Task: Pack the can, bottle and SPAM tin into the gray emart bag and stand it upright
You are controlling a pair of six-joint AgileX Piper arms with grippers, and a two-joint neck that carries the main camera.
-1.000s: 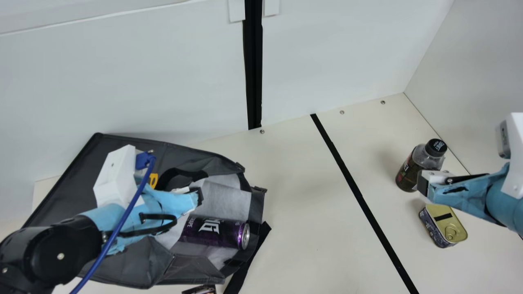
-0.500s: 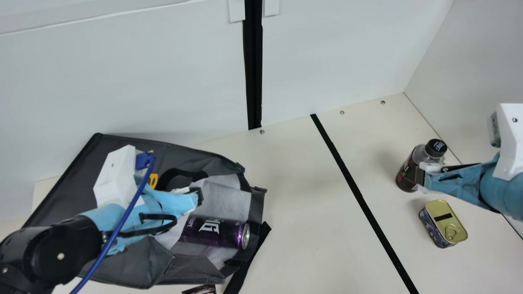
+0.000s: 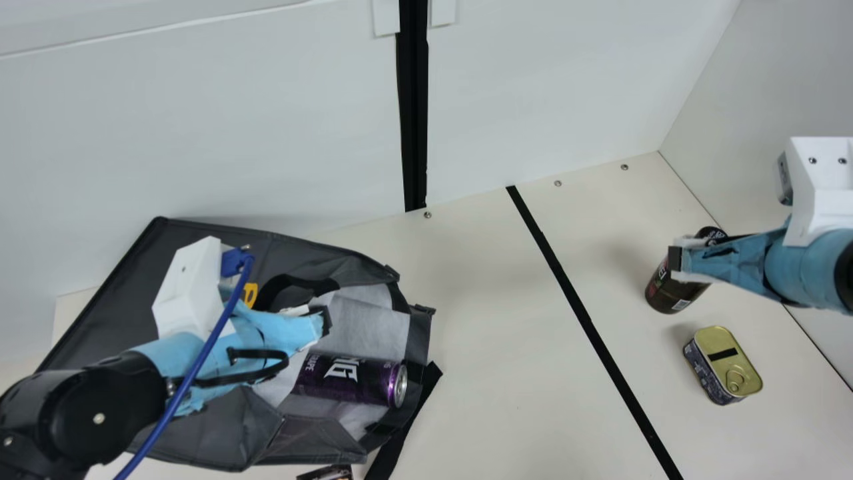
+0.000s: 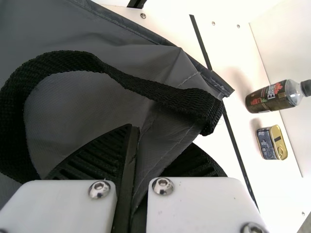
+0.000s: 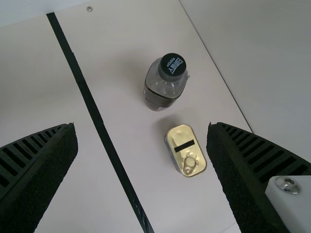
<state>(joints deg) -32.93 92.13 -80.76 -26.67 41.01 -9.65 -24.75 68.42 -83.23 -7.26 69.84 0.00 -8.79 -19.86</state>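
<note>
Left hand [image 3: 324, 321] is clamping cloth of the gray emart bag [image 3: 110, 303]; the right hand [image 3: 676, 259] is hanging wide open and empty near the bottle [image 3: 668, 287]. Pale inside, the bag is lying on its side, showing a black woven handle [image 4: 146, 90]. The bottle is standing, wearing a black cap and dark label; the purple-black can [image 3: 360, 381] is lying in the bag's mouth; the SPAM tin [image 3: 728, 365] is resting near the bottle, gold lid facing up. White walls [image 3: 200, 133] are rising around the cream desk [image 3: 500, 373], which a black strip [image 3: 578, 306] is crossing.
</note>
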